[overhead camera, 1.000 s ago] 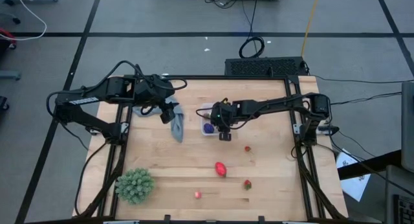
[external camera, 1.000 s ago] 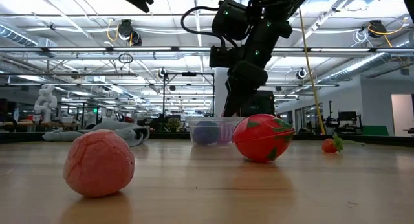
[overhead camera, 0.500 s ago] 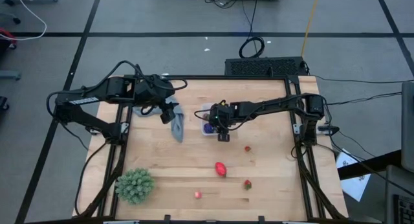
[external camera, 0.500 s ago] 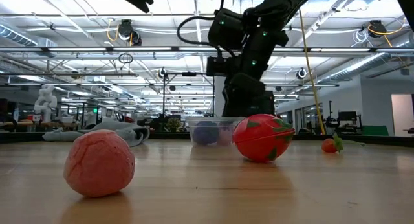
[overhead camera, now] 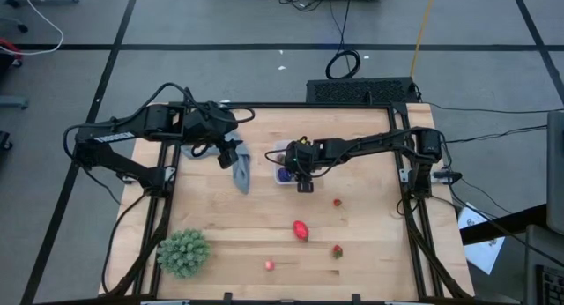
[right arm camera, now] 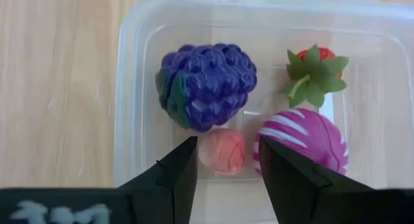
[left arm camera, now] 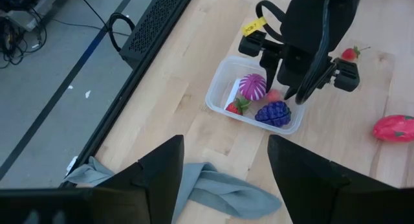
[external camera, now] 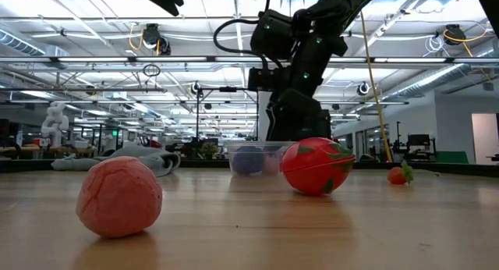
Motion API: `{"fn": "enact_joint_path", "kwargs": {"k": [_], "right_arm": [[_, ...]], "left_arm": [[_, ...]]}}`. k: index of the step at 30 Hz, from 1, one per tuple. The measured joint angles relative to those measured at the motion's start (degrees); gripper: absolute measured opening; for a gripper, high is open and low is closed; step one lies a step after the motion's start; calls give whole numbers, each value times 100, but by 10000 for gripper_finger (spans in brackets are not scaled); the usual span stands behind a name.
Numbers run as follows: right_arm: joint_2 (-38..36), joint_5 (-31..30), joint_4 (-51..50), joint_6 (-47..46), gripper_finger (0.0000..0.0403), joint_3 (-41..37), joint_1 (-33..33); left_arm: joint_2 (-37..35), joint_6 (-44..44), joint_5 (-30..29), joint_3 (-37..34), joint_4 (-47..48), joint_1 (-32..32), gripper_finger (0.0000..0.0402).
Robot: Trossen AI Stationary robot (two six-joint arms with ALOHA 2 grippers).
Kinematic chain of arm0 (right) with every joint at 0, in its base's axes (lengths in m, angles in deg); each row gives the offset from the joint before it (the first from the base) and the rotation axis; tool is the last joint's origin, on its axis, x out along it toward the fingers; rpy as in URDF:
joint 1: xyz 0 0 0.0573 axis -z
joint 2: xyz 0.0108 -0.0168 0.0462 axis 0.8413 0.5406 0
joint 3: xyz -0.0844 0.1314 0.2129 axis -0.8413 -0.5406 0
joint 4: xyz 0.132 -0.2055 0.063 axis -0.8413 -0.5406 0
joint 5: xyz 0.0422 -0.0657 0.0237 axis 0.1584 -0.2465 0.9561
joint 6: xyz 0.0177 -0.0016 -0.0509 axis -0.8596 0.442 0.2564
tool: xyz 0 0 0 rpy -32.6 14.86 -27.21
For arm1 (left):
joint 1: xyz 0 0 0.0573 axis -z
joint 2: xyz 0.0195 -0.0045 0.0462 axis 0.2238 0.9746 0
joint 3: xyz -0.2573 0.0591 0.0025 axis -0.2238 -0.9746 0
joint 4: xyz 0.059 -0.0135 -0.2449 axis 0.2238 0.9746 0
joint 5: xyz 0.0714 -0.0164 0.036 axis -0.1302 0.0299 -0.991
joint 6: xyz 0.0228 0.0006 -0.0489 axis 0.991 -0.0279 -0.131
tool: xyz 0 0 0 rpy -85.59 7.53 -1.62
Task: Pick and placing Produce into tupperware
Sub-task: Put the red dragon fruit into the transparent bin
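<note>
1. Right hand (right arm camera: pixel 223 160) over the clear container (overhead camera: pixel 284 152), just past the worktop (overhead camera: pixel 370 234) centre toward 12 o'clock; fingers (right arm camera: pixel 173 172) open, gripping nothing, spread around a small pink fruit (right arm camera: pixel 222 151).
2. In the container: a dark blue-purple fruit (right arm camera: pixel 204 85), a small red berry with green leaves (right arm camera: pixel 315 72), a magenta striped fruit (right arm camera: pixel 301 143) and the pink fruit, all close together; pink one touching the purple one.
3. Same group visible from the left wrist: container (left arm camera: pixel 220 88), magenta fruit (left arm camera: pixel 252 87), purple fruit (left arm camera: pixel 273 112).
4. Left hand (left arm camera: pixel 223 166) open and empty, above the grey cloth (overhead camera: pixel 241 170), at 9 o'clock from the container.
5. Still on the worktop: a larger red-pink fruit (overhead camera: pixel 300 230) at 6 o'clock from the container, a tiny berry (overhead camera: pixel 337 202) at 4 o'clock, another berry (overhead camera: pixel 337 250) and a small pink ball (overhead camera: pixel 269 264) near the front edge.
6. Green spiky ball (overhead camera: pixel 183 251) at 7 o'clock, well apart from the container.
7. In the low view: pink ball (external camera: pixel 119 197) nearest, red-pink fruit (external camera: pixel 316 166) just in front of the container (external camera: pixel 261 155).
</note>
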Motion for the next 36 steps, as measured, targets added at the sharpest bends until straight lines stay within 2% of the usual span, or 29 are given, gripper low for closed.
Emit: {"fn": "enact_joint_path", "kwargs": {"k": [10, 15, 21, 28, 36], "right_arm": [[-88, -42, -454, 136, 155, 538, -70], [-379, -47, -662, 118, 155, 648, -306], [-791, -20, -1267, -435, 155, 649, -856], [-963, 4, -2012, -1402, 155, 647, -1831], [-963, 2, -2325, -2263, 155, 644, -2584]], "left_arm": [[0, -25, 0, 0, 7, 0, 230], [0, -50, 4, 0, 43, 4, 230], [0, -85, 6, 0, 125, 148, 230], [78, -222, 2, -4, 230, 615, 230], [678, -369, -19, -27, 58, 1363, 230]]}}
